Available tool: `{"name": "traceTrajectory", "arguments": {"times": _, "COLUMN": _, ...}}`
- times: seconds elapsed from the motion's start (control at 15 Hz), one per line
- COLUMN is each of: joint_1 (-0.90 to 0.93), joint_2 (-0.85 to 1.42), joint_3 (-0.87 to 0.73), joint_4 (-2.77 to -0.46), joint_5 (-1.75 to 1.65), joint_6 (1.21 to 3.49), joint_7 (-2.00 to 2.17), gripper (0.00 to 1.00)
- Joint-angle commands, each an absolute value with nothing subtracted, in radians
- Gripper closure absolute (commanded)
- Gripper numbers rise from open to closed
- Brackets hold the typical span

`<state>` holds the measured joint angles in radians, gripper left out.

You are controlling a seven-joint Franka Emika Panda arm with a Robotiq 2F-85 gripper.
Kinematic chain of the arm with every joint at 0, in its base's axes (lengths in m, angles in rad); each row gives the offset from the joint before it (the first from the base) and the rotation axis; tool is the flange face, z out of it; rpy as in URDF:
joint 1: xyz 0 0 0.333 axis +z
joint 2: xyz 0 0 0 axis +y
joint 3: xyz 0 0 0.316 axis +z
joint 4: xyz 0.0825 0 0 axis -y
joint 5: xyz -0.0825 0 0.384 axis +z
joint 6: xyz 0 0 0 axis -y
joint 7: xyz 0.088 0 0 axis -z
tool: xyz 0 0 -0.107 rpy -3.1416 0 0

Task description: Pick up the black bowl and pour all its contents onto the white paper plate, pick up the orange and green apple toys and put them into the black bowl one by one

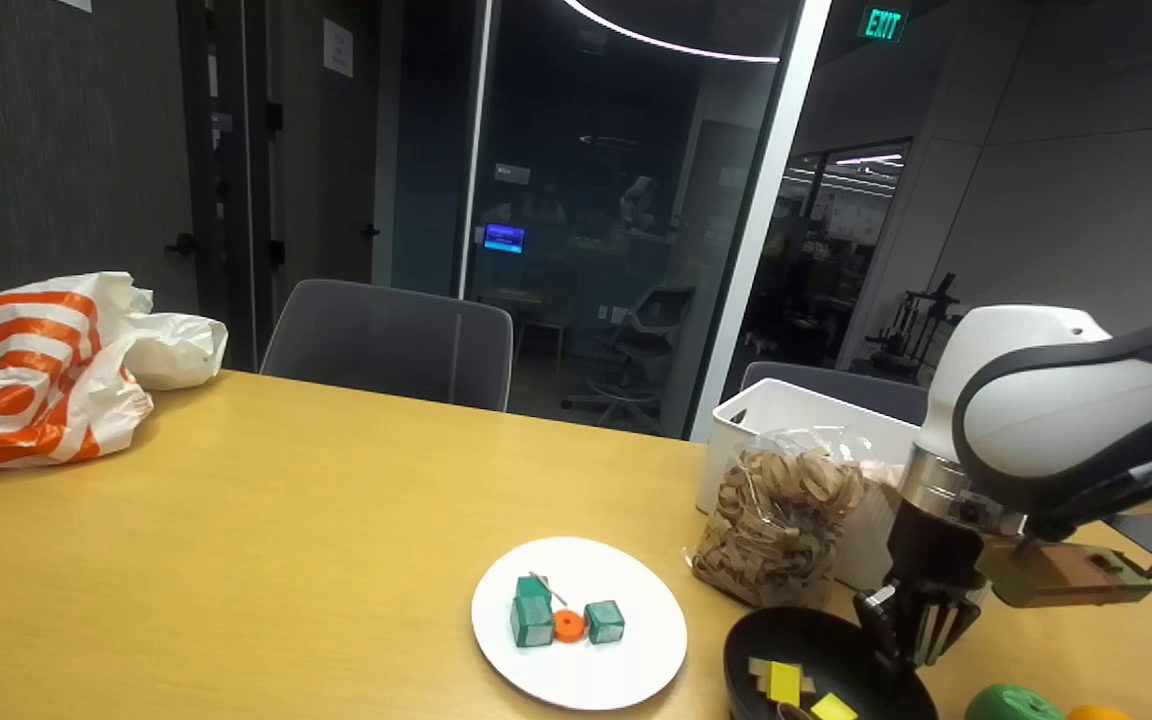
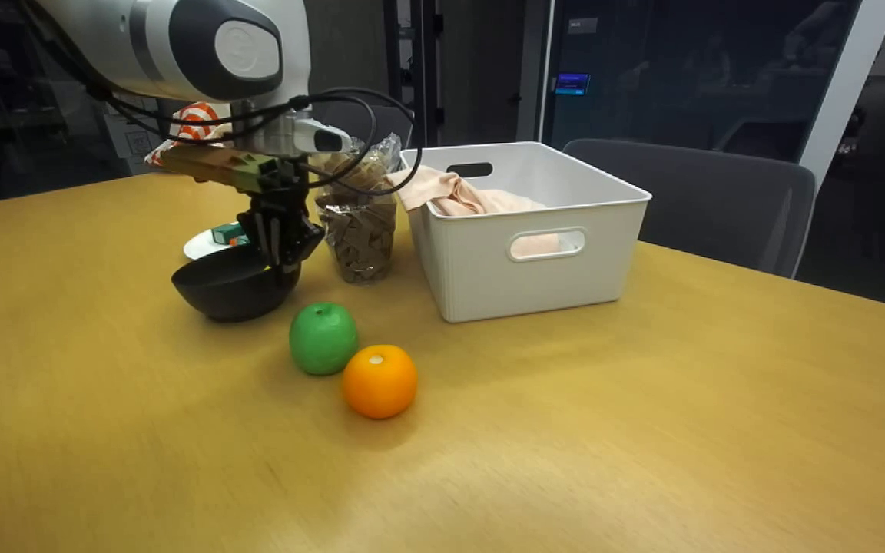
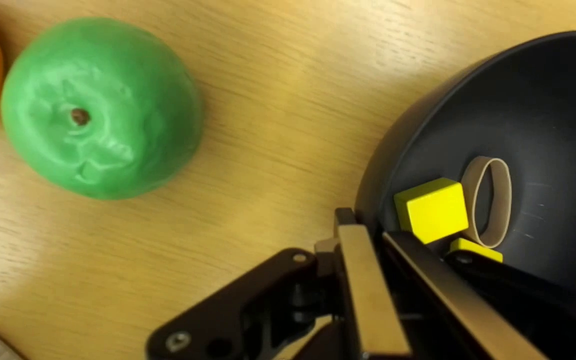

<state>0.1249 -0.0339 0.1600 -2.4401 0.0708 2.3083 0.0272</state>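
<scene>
The glossy black bowl point(image 1: 816, 625) stands on the table; it also shows in an exterior view point(image 2: 216, 296) and the wrist view point(image 3: 543, 110). It holds yellow blocks point(image 3: 435, 210) and a tan ring point(image 3: 503, 200). My gripper point(image 3: 365, 227) has one finger outside and one inside the bowl's wall, closed on the rim; its tips are at the bowl in both exterior views point(image 1: 904, 660) point(image 2: 283, 265). The white plate point(image 1: 626, 580) holds several teal blocks, an orange ring and a thin stick. The green apple point(image 2: 323, 338) and the orange point(image 2: 379, 382) lie beside the bowl, close together.
A clear bag of brown strips point(image 1: 781, 520) stands right behind the bowl. A white bin point(image 2: 535, 269) with a pale pink cloth is beside the bag. A white and orange plastic bag point(image 1: 36, 380) lies at the table's far side. Chairs stand behind the table.
</scene>
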Motion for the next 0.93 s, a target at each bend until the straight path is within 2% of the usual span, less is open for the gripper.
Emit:
{"name": "traceTrajectory", "arguments": {"times": 0.0, "joint_1": 0.142, "joint_2": -0.109, "joint_3": 0.157, "joint_4": -2.431, "joint_5": 0.121, "joint_6": 2.174, "joint_7": -0.039, "gripper": 0.94}}
{"name": "traceTrajectory", "arguments": {"times": 0.47, "joint_1": 0.175, "joint_2": -0.21, "joint_3": 0.184, "joint_4": -2.365, "joint_5": 0.07, "joint_6": 1.964, "joint_7": 0.002, "gripper": 0.94}}
{"name": "traceTrajectory", "arguments": {"times": 0.87, "joint_1": 0.217, "joint_2": -0.214, "joint_3": 0.294, "joint_4": -2.252, "joint_5": -0.166, "joint_6": 1.92, "joint_7": 0.148, "gripper": 0.95}}
